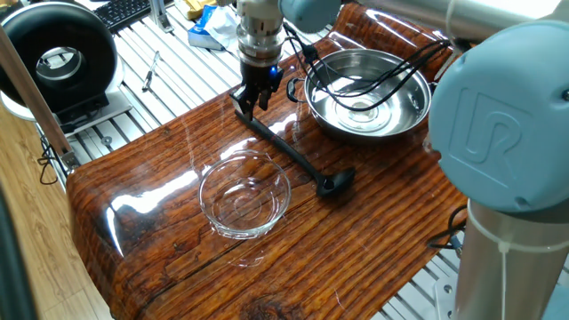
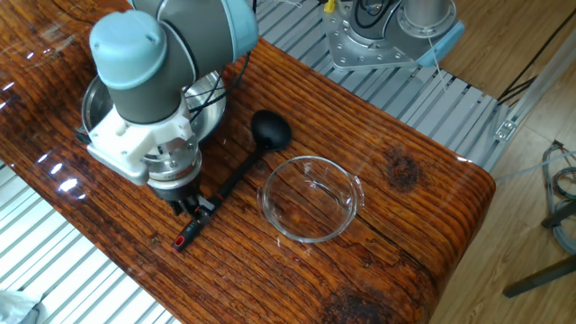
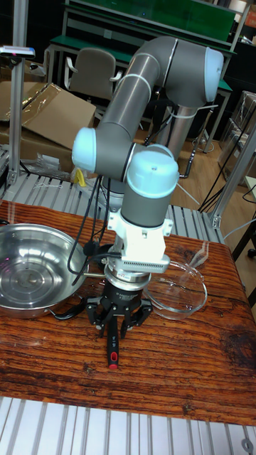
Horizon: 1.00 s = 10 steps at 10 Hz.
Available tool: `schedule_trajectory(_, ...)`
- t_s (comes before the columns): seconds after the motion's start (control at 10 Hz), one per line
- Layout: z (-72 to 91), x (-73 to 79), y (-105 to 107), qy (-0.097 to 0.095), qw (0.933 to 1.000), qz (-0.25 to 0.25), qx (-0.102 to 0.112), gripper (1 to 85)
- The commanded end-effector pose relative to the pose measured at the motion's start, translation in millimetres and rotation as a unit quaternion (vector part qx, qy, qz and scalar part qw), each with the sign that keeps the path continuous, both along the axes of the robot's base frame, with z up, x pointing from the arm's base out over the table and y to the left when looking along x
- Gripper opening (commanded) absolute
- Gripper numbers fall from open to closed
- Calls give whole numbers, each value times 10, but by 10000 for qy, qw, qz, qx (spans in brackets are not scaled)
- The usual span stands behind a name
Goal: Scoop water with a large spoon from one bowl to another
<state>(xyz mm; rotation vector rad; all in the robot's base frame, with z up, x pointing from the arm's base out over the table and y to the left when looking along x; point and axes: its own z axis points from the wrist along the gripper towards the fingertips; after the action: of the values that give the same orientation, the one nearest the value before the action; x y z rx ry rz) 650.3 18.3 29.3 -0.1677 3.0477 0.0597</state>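
One fixed view looks down from beyond the gripper (image 1: pixel 250 96); the other looks down from the opposite side; the tall view looks down at it from the front, close. All share the spoon (image 2: pixel 236 175).

Grey-tubed arm (image 3: pixel 142 78) with pale-blue joint caps, black cables.

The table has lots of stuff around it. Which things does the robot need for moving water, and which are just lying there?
Needed:
- large spoon, lying flat on the table
- steel bowl
- glass bowl
- gripper, down at the spoon's handle end

Just lying about:
- round black device
- keyboard
- blue and yellow bag
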Motion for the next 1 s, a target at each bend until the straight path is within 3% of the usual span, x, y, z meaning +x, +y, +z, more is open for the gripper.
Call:
schedule_trajectory(0.0, -145, 49, 10, -104, 9999, -64, -2, 447)
schedule_trajectory(0.4, -249, 76, 115, -202, 9997, -128, -11, 443)
schedule_trajectory(0.9, -306, 95, 91, -241, 9997, -98, -36, 420)
